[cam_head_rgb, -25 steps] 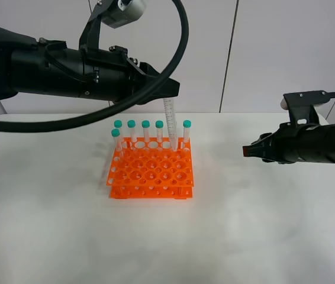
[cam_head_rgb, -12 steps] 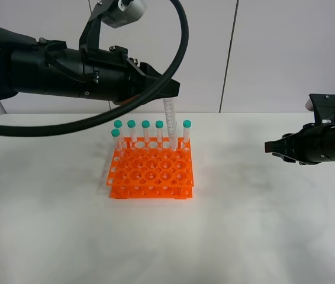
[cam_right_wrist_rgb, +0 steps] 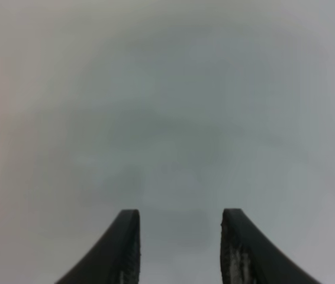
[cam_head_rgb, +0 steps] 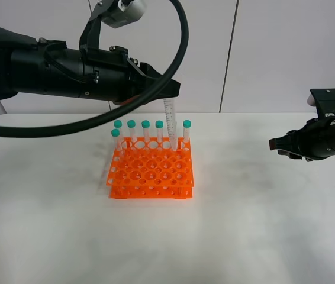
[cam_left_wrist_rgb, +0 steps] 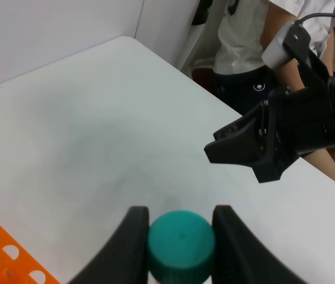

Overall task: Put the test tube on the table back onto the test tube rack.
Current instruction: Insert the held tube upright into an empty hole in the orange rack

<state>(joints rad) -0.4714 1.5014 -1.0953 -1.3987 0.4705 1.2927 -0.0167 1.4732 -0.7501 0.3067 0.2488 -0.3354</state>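
Left wrist view puts the left end effector [cam_left_wrist_rgb: 180, 216] clamped on the teal cap of the test tube [cam_head_rgb: 169, 121], one finger on each side. From the high camera, the tube hangs nearly upright with its tapered tip at a back-row hole of the test tube rack [cam_head_rgb: 150, 171]. I cannot tell how deep it sits. I judge the task nearly done, with lowering it fully and letting go left to do. Six other tubes [cam_head_rgb: 145, 127] stand in the rack. The right end effector [cam_right_wrist_rgb: 180, 213] is spread and empty, well apart from the rack. The counter [cam_head_rgb: 244, 225] is plain white and softly shadowed. A pale panelled wall [cam_head_rgb: 274, 53] lies behind, and a person [cam_left_wrist_rgb: 244, 41] in a white shirt stands beside the counter.
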